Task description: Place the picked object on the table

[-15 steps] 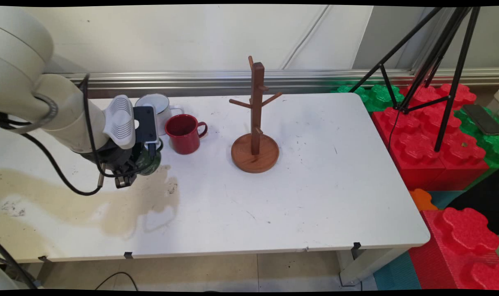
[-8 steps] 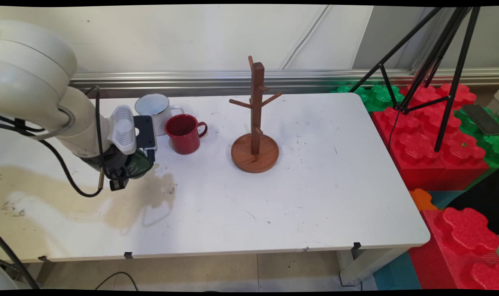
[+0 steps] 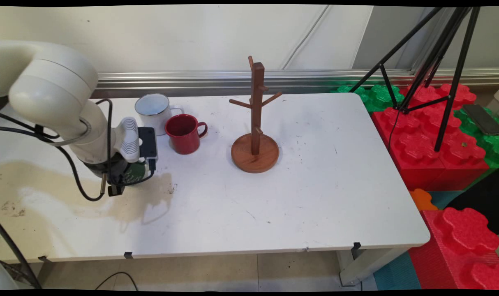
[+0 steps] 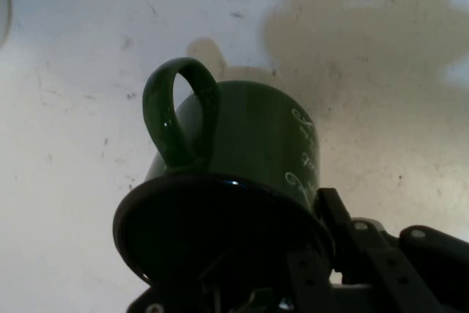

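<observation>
Main view first, reading from the left: my arm (image 3: 60, 102) reaches in over the stained part of the table (image 3: 315, 197), and its gripper (image 3: 124, 179) hangs low, left of and nearer the camera than the red mug (image 3: 184, 133). Between the black hardware I can make out a patch of the green mug (image 3: 135, 173) at the gripper, also left of and in front of the red mug. A white mug (image 3: 154, 112) stands just behind and left of the red mug, close enough that I cannot tell whether they touch. Right of the red mug, well apart from it, stands the wooden mug tree (image 3: 255, 123), upright on its round base, pegs bare. Farther right, off the table, I see red and green blocks (image 3: 434, 135) and a black tripod (image 3: 438, 61).

From the hand view, the green mug (image 4: 242, 144) takes up the lower middle of the frame, handle (image 4: 179, 111) towards the top, its dark rim at the gripper (image 4: 293, 284). One finger (image 4: 344, 243) sits against the rim on the outside; I read the gripper as clamped on the mug's wall.
</observation>
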`<state>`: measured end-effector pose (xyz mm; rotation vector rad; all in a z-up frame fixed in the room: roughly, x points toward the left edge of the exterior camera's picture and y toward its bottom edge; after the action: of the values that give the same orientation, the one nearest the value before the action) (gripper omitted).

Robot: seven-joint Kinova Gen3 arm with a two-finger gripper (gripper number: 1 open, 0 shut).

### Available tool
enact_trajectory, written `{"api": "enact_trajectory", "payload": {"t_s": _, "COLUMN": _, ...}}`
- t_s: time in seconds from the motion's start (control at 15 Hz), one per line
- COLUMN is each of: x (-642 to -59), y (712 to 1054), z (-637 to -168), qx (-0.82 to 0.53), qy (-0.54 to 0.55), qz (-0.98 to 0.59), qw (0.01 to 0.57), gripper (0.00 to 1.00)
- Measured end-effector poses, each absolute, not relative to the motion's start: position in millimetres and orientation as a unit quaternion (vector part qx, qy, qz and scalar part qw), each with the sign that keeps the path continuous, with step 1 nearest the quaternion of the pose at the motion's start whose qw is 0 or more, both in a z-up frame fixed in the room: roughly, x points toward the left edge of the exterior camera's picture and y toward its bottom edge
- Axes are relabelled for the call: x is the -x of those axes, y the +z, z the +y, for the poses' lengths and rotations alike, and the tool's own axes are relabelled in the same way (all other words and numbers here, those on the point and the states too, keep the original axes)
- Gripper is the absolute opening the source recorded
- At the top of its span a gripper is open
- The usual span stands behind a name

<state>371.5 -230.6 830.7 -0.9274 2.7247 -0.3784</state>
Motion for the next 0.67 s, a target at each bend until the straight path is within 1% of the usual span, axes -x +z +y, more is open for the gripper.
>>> {"api": "enact_trajectory", "payload": {"t_s": 0.67, "x": -370, "y": 809, "z": -253, "qx": 0.28, "qy": -0.095, "qz": 0.946, "qw": 0.133, "gripper": 0.0}}
